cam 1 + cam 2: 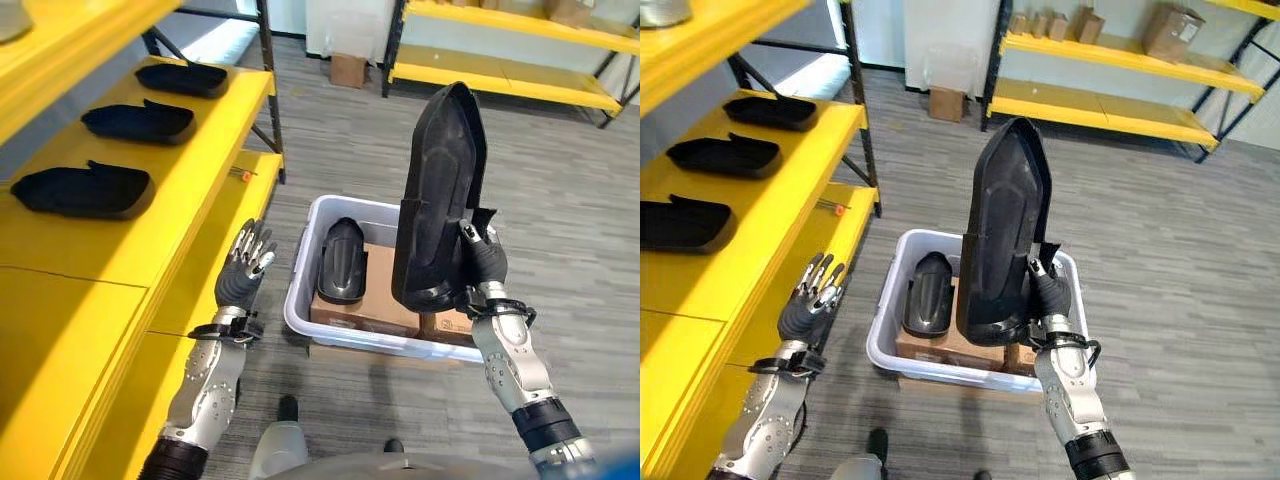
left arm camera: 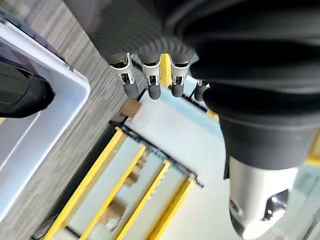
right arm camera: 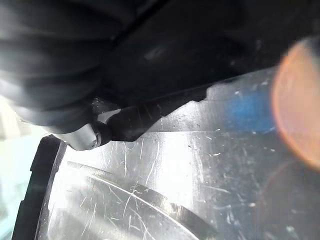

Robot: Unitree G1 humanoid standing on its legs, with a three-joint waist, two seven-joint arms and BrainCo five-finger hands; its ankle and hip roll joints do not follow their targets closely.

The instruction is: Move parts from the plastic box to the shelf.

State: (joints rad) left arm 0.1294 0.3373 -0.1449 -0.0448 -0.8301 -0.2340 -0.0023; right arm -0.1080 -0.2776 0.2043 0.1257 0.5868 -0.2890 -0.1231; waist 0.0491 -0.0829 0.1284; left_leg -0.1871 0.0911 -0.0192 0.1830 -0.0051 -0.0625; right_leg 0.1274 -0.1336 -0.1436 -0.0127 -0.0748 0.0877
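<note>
My right hand [image 1: 484,262] is shut on a long black moulded part [image 1: 440,190], held upright above the white plastic box [image 1: 300,300]. The part's scratched glossy surface [image 3: 165,165] lies right against the right wrist camera. A second black part [image 1: 342,258] lies in the box on cardboard [image 1: 375,300]. Three black parts [image 1: 80,190] [image 1: 138,121] [image 1: 182,77] sit in a row on the yellow shelf [image 1: 150,220] to the left. My left hand [image 1: 243,270] hangs open between the shelf and the box, holding nothing, its fingers [image 2: 150,82] straight.
The box stands on grey plank flooring. A lower yellow shelf board [image 1: 215,250] runs beside my left hand. More yellow shelving [image 1: 500,70] with cardboard boxes [image 1: 1170,30] stands at the far side, and a small carton [image 1: 348,70] rests on the floor there.
</note>
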